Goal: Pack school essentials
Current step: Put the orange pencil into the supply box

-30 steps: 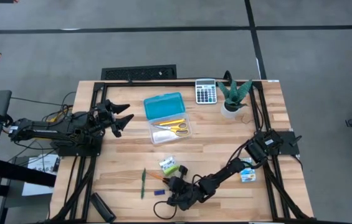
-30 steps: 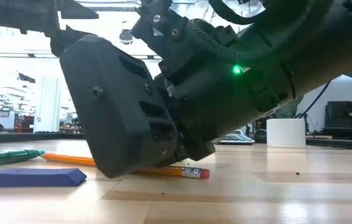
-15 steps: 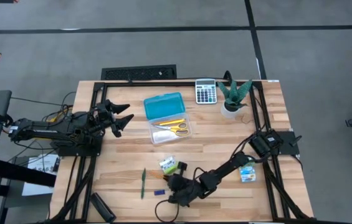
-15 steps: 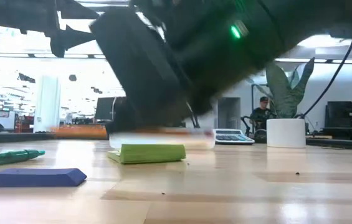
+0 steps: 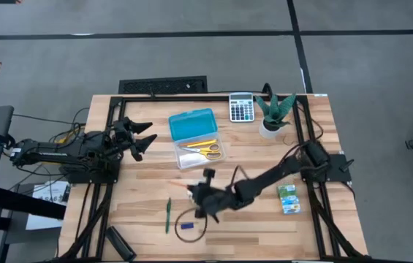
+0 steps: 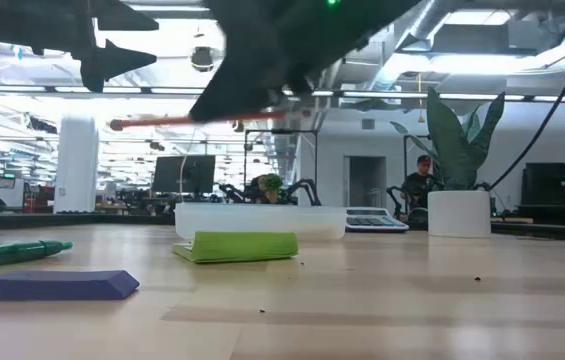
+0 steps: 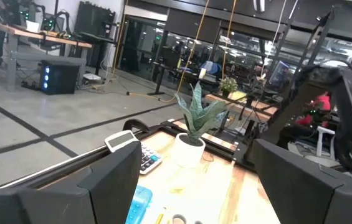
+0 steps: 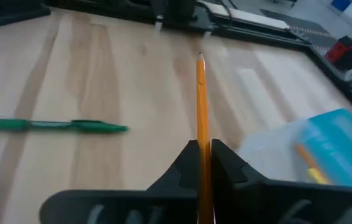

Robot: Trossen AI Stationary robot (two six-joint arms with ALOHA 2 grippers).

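My right gripper hangs over the table's middle, shut on an orange pencil; the pencil also shows in the air in the low view. A green pen and a small blue piece lie flat on the near part of the table. A green-white block lies flat behind them. The open pencil case holds yellow-handled scissors. A green-blue packet lies at the right. My left gripper waits open at the left edge, above the table. My right gripper pinches the pencil's shaft between its two fingers, well back from the sharpened tip; the gripper hides the rear end. The pencil runs along the fingers and sticks out ahead of them. It is lifted clear of the table, about level.
A grey calculator and a potted plant stand at the far edge. A black cable loop hangs below my right arm, over the blue piece. Bare wood lies between the case and the packet.
My right gripper has risen from the table's near part with the orange pencil and gone toward the far edge and the case, rolling as it went. The pencil, which lay flat on the wood, is now lifted clear.
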